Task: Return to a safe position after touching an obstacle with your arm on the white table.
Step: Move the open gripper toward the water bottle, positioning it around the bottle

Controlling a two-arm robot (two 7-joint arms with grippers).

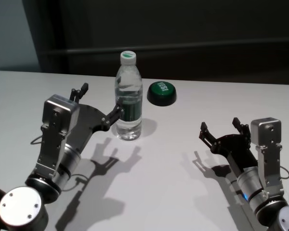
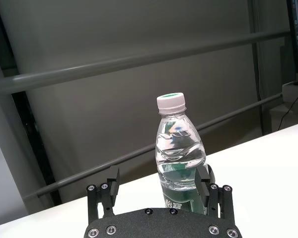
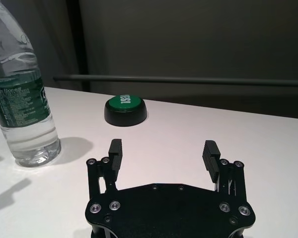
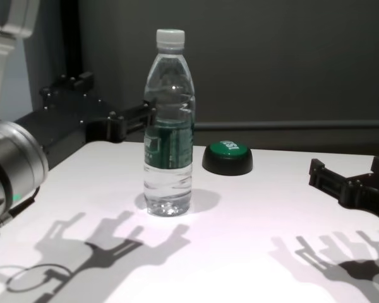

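Observation:
The obstacle, a clear water bottle (image 1: 129, 96) (image 4: 169, 120) with a white cap and dark green label, stands upright on the white table (image 1: 183, 187). My left gripper (image 1: 100, 102) (image 2: 158, 181) is open and raised beside it. One of its fingertips (image 1: 116, 111) rests against the bottle's label, and the bottle (image 2: 180, 148) stands just beyond that finger in the left wrist view. My right gripper (image 1: 221, 128) (image 3: 162, 151) is open and empty. It hovers low over the table's right side, well apart from the bottle (image 3: 21, 94).
A low green dome button (image 1: 162, 92) (image 3: 125, 108) (image 4: 227, 156) on a black base sits behind and to the right of the bottle. Dark wall and a rail lie beyond the table's far edge. Arm shadows fall on the near table.

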